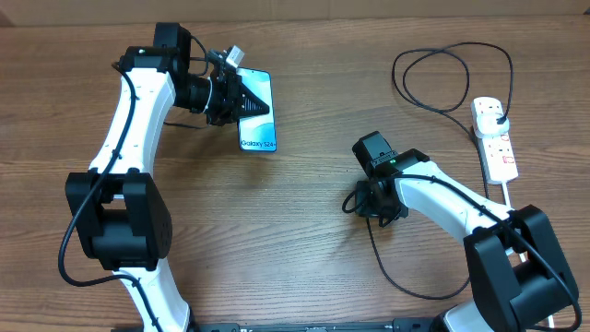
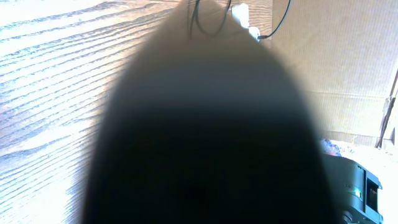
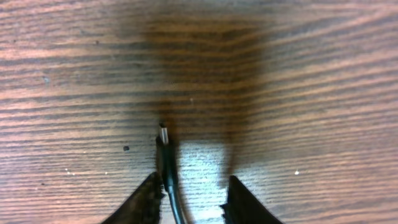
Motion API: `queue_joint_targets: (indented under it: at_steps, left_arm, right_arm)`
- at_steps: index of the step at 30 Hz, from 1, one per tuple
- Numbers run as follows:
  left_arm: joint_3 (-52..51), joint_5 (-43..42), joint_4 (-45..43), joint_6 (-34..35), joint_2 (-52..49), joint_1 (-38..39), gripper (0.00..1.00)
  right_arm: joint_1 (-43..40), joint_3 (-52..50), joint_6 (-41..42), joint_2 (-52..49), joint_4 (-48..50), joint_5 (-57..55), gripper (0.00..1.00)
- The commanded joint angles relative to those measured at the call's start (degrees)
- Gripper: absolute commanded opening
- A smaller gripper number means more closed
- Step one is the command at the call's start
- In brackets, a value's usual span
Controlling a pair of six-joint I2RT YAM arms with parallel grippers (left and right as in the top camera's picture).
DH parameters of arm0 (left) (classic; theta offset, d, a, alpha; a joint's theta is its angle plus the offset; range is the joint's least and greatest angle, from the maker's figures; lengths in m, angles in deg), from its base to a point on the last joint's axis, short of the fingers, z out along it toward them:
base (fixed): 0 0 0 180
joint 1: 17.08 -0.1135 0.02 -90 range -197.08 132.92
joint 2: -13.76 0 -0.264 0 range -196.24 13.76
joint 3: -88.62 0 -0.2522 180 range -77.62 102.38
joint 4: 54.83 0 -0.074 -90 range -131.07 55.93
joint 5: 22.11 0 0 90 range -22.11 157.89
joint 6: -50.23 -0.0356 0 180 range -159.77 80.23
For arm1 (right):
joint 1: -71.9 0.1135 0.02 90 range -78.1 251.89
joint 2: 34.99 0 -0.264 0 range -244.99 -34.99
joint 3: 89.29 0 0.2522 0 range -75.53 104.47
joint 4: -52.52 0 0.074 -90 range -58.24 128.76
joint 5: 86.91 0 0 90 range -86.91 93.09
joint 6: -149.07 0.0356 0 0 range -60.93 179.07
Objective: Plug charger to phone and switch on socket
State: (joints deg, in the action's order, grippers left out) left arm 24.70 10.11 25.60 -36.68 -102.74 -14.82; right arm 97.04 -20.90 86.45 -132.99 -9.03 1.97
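Observation:
The phone (image 1: 262, 124), its cyan screen reading "Galaxy S24+", is held up above the upper left of the table. My left gripper (image 1: 240, 96) is shut over its upper end. In the left wrist view a large dark blurred shape (image 2: 205, 143) hides the jaws. The charger (image 1: 407, 70), a thin black cable, loops from its plug in the socket (image 1: 496, 140) round to my right gripper (image 1: 357, 199). In the right wrist view the connector tip (image 3: 163, 133) rests on the wood. The right gripper (image 3: 189, 200) is open, with the cable lying loose against its left finger (image 3: 147, 202).
The socket's thick white cord (image 1: 506, 189) runs down the right edge of the table. The charger's slack (image 1: 380, 254) trails across the wood below my right arm. A cardboard wall (image 2: 339, 62) and a dark box (image 2: 364, 190) stand beyond the table in the left wrist view.

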Motion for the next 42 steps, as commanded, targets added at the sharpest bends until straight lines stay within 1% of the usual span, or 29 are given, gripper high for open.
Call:
queue_joint_targets:
  at_steps: [1, 3, 7, 10, 13, 21, 26, 29, 30, 33, 37, 38, 40, 42]
  left_arm:
    - [0.1, -1.1, 0.2, 0.8, 2.3, 0.4, 0.04]
    - [0.1, -1.1, 0.2, 0.8, 2.3, 0.4, 0.04]
    - [0.1, -1.1, 0.3, 0.8, 2.3, 0.4, 0.04]
    - [0.1, -1.1, 0.3, 0.9, 2.3, 0.4, 0.04]
    - [0.1, -1.1, 0.3, 1.3, 2.3, 0.4, 0.04]
    - [0.1, -1.1, 0.3, 1.3, 2.3, 0.4, 0.04]
    - [0.1, -1.1, 0.3, 1.3, 2.3, 0.4, 0.04]
    - [0.1, -1.1, 0.3, 1.3, 2.3, 0.4, 0.04]
    - [0.1, -1.1, 0.3, 1.3, 2.3, 0.4, 0.04]
    - [0.1, -1.1, 0.3, 1.3, 2.3, 0.4, 0.05]
    - [0.1, -1.1, 0.3, 1.3, 2.3, 0.4, 0.04]
    - [0.1, -1.1, 0.3, 1.3, 2.3, 0.4, 0.04]
    - [0.1, -1.1, 0.3, 1.3, 2.3, 0.4, 0.04]
    - [0.1, -1.1, 0.3, 1.7, 2.3, 0.4, 0.04]
  right_arm:
    - [-0.2, 0.0, 0.0, -0.4, 0.3, 0.8, 0.45]
    - [-0.1, 0.0, 0.0, -0.4, 0.2, 0.8, 0.48]
    - [-0.1, 0.0, 0.0, -0.4, -0.3, 0.8, 0.47]
    - [-0.1, 0.0, 0.0, -0.4, -0.8, 0.8, 0.32]
    - [-0.1, 0.0, 0.0, -0.4, -0.7, 0.8, 0.23]
    - [-0.1, 0.0, -0.9, -0.4, 1.1, 0.8, 0.21]
    - [-0.1, 0.0, -0.9, -0.4, 1.0, 0.8, 0.11]
    - [-0.1, 0.0, -0.9, -0.4, 0.7, 0.9, 0.1]
    - [-0.1, -0.2, -0.9, -0.4, 0.7, 0.9, 0.11]
    - [-0.1, -1.1, -0.9, -0.4, 1.0, 0.8, 0.19]
    - [-0.1, -3.3, -2.4, -0.4, 3.9, 0.8, 0.2]
    - [-0.1, -3.7, -2.4, -0.4, 4.8, 0.8, 0.18]
    - [-0.1, -3.9, -2.4, -0.4, 5.2, 0.9, 0.07]
    - [-0.1, -3.9, -2.4, -0.4, 5.2, 0.8, 0.04]
